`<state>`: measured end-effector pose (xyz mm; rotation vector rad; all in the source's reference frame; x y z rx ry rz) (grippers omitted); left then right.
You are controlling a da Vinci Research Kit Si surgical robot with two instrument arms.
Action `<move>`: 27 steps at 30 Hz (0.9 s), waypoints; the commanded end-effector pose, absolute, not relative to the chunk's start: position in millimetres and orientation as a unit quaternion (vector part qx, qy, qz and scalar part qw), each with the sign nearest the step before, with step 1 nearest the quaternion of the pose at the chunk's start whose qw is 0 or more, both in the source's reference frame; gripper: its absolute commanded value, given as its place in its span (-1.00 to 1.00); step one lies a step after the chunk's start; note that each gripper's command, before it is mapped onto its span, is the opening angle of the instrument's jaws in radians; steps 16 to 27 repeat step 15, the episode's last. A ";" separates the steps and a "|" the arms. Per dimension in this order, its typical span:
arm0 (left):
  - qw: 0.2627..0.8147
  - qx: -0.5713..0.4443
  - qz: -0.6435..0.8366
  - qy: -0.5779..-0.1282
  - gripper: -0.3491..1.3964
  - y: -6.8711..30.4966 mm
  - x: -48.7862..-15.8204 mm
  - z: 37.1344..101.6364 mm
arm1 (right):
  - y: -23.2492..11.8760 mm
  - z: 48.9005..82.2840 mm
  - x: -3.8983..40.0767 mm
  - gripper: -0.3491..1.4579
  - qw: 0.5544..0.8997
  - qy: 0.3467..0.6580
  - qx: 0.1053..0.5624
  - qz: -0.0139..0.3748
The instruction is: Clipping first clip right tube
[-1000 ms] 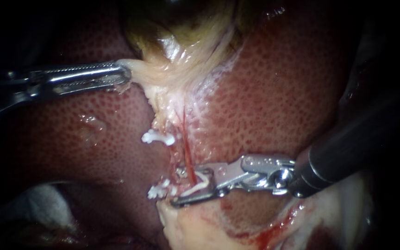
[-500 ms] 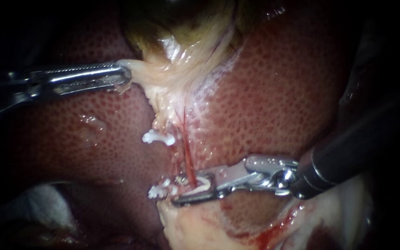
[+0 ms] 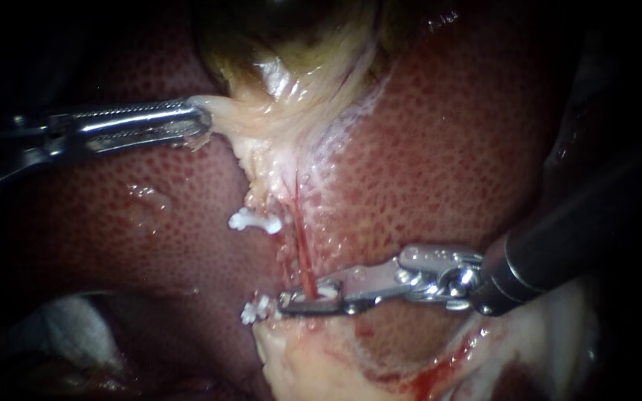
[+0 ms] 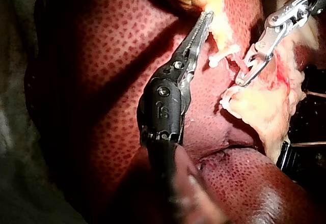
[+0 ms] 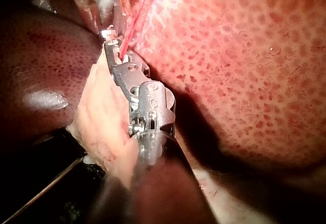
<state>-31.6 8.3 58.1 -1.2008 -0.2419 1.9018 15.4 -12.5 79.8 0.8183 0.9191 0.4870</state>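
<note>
Pinching the red right tube with a white clip in its jaws, the right instrument lies across the glistening mottled liver while the left instrument clamps pale gallbladder tissue.

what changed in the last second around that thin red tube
The right instrument closed its jaws. A second ago they gaped around the thin red tube; now they have squeezed the white clip they carry nearly flat across it. The left instrument grips the pale tissue as before, and the upper white clip beside the tube has not moved.
</note>
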 end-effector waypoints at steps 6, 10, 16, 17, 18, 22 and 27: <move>0.426 -0.480 0.761 -0.097 -1.00 8.3 -31.6 58.1 | -12.6 79.7 15.2 -1.00 0.789 0.422 0.383 0.229; 0.426 -0.480 0.761 -0.097 -1.00 8.3 -31.6 58.1 | -12.6 79.6 15.3 -1.00 0.787 0.419 0.388 0.235; 0.426 -0.480 0.761 -0.097 -1.00 8.3 -31.7 58.1 | -12.6 79.7 15.3 -1.00 0.786 0.418 0.389 0.236; 0.426 -0.480 0.761 -0.097 -1.00 8.3 -31.7 58.1 | -12.6 79.7 15.3 -1.00 0.786 0.418 0.389 0.236; 0.426 -0.480 0.761 -0.097 -1.00 8.3 -31.7 58.1 | -12.6 79.7 15.3 -1.00 0.786 0.418 0.389 0.236; 0.426 -0.480 0.761 -0.097 -1.00 8.3 -31.7 58.1 | -12.6 79.7 15.3 -1.00 0.786 0.418 0.389 0.236; 0.426 -0.480 0.761 -0.097 -1.00 8.3 -31.7 58.1 | -12.6 79.7 15.3 -1.00 0.786 0.418 0.389 0.236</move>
